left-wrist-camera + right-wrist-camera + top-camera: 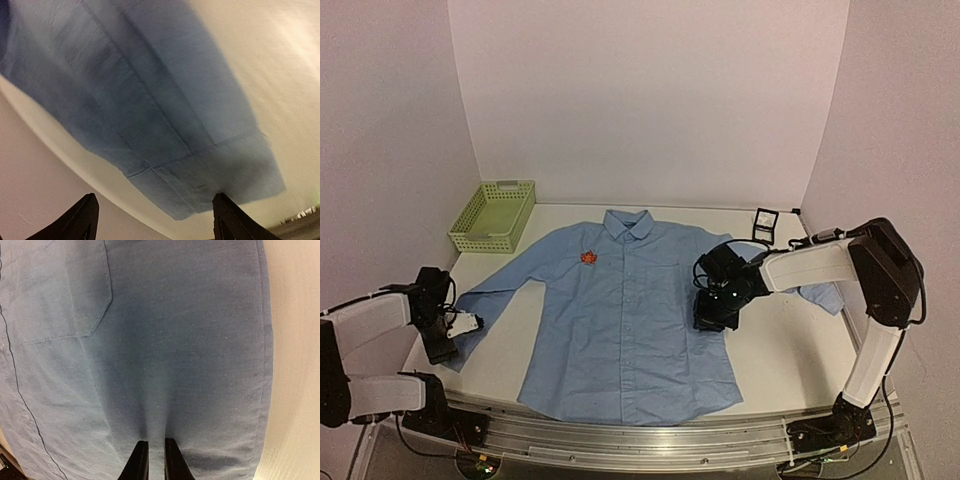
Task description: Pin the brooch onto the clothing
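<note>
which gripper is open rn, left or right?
The left gripper: its fingers stand wide apart above the cuff of the shirt. The right gripper has its fingers almost together over the shirt front.

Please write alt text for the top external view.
A light blue shirt lies flat on a table, a small orange brooch on its chest. The right tool sits on the shirt's side; the left tool is beside one sleeve.
</note>
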You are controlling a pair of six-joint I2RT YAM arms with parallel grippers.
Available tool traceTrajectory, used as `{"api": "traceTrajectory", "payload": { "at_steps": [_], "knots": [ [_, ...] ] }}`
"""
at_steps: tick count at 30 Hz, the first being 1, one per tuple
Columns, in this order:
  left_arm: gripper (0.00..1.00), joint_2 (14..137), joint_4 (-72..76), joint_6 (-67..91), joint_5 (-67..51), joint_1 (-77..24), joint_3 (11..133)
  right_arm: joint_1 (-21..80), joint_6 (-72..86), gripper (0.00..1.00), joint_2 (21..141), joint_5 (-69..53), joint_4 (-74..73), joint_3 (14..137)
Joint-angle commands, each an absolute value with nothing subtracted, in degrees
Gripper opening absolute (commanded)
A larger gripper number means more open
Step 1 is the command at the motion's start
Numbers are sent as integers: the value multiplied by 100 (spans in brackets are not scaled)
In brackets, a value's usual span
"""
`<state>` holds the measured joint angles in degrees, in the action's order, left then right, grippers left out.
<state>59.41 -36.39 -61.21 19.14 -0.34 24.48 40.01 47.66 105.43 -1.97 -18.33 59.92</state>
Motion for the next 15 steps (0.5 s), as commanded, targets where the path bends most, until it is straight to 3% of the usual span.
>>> {"api": "traceTrajectory", "payload": {
  "at_steps": [1, 7, 12, 15],
  "knots": [
    [83, 6170, -5995, -6542, -252, -24, 4054, 4047, 4372, 15, 10479, -147, -2455, 6556],
    [84, 7552, -6410, -5934, -1847, -471, 6263, 3757, 4035, 18, 10435, 0, -2893, 7315],
    [69, 9118, -4204, -4598, -950, -1510, 7480, 3191, 3974, 13, 10123, 306, -3053, 6912],
    [63, 10429, -3546, -3937, -512, -1685, 8953, 2859, 3785, 10, 10012, 543, -3172, 7010]
  ]
}}
